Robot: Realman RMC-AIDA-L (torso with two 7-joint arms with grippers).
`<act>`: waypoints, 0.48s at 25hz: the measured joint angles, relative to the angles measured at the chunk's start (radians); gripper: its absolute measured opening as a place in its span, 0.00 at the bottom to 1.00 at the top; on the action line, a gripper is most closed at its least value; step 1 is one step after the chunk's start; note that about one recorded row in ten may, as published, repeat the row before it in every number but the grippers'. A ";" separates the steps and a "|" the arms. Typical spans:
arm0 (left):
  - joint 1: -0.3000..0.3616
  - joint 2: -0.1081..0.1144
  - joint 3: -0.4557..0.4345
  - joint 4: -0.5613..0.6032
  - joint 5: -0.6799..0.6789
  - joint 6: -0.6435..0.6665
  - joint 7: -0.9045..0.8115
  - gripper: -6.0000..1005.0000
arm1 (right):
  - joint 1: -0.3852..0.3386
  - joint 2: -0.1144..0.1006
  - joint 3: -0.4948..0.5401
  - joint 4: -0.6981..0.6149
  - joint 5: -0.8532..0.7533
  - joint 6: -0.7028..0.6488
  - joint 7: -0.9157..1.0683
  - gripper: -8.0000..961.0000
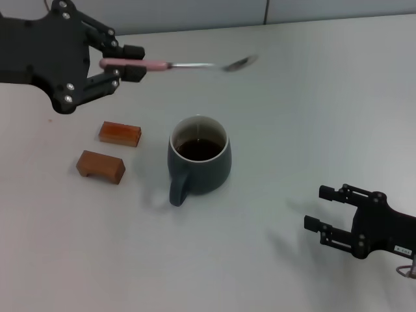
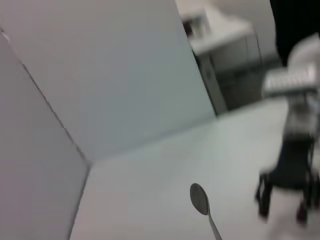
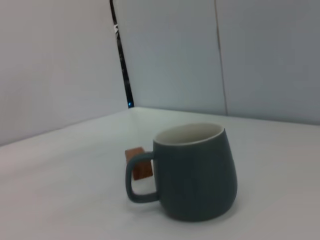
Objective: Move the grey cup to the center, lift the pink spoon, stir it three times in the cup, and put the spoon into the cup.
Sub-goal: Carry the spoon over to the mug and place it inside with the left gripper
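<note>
Above the grey cup [image 1: 199, 156] — pink spoon [image 1: 170, 64] level, clamped in left gripper [image 1: 134, 62].

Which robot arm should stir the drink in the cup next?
The left. Its gripper already holds the spoon in the air, behind the cup. The right gripper sits open and empty, off to the cup's other side.

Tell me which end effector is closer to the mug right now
Left, by a little. The left end effector hangs up and to the left of the mug, gripping the spoon. The right end effector sits open at the table's near right.
</note>
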 joint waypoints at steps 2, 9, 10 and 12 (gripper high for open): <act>-0.001 -0.002 0.044 0.105 0.061 -0.001 -0.011 0.14 | 0.000 0.000 0.000 0.009 0.017 0.000 0.000 0.72; 0.005 -0.006 0.259 0.385 0.292 -0.007 -0.021 0.14 | -0.009 0.000 0.001 0.025 0.040 0.000 -0.001 0.71; 0.005 -0.006 0.259 0.385 0.292 -0.007 -0.021 0.14 | -0.009 0.000 0.001 0.025 0.040 0.000 -0.001 0.71; 0.007 -0.008 0.355 0.426 0.367 -0.036 -0.023 0.14 | -0.013 0.000 0.001 0.032 0.044 0.000 -0.001 0.71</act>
